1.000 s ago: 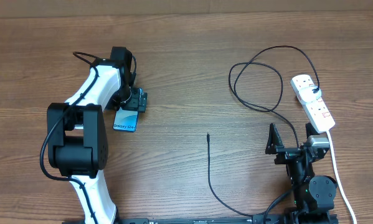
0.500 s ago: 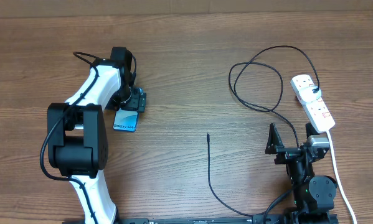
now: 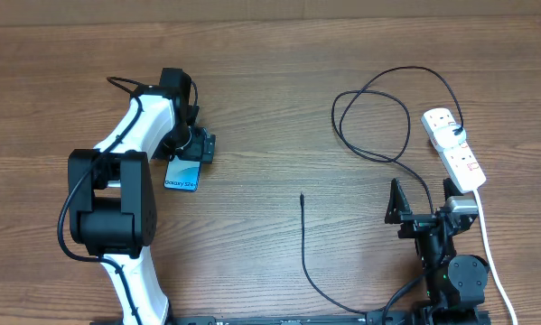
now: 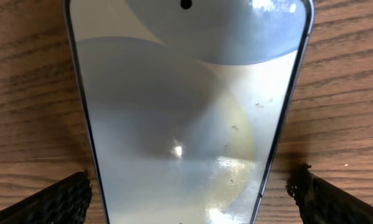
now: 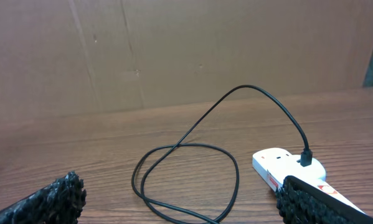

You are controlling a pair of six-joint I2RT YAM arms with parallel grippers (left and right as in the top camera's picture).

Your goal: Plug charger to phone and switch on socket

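Observation:
The phone [image 3: 181, 173] lies flat on the table with its light blue screen lit, and it fills the left wrist view [image 4: 174, 106]. My left gripper [image 3: 191, 152] is low over its far end, open, with one finger on each side of the phone [image 4: 189, 183] and a gap of wood between each finger and its edge. The charger [image 3: 371, 117] loops over the table, with its slim free end [image 3: 302, 196] lying loose mid-table. Its black plug [image 5: 306, 158] sits in the socket [image 3: 455, 149]. My right gripper [image 3: 422, 202] is open and empty in front of the cable loop [image 5: 186, 180].
The socket's thick white cord [image 3: 491, 257] runs down the right side to the table's front edge. A brown cardboard wall [image 5: 174, 50] stands behind the table. Bare wood lies between the phone and the cable's free end.
The left gripper's jaws have shifted very slightly around the phone's end. The phone, the cable and the right arm have not moved.

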